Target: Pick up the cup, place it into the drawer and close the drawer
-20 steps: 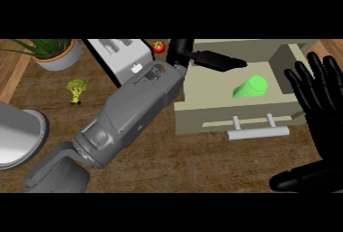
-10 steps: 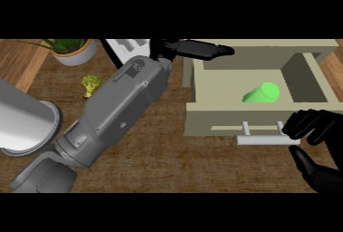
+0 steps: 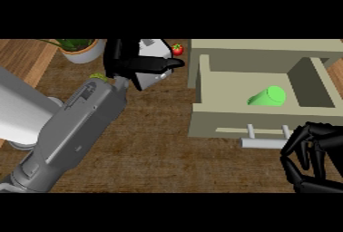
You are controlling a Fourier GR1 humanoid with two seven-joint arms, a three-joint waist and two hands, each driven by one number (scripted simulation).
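While the green cup (image 3: 268, 96) lies on its side inside the open drawer (image 3: 221, 123), long axis slanting up-right, our right hand (image 3: 315, 154) is nearest, curled on nothing just beside the drawer handle (image 3: 264, 143); our left hand (image 3: 140, 68) is well apart leftward, its state we cannot tell.

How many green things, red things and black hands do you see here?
Green: 3 - cup, potted plant, small sprig beside the left forearm
Red: 1 - small fruit
Black hands: 2 - left hand, right hand
Total: 6
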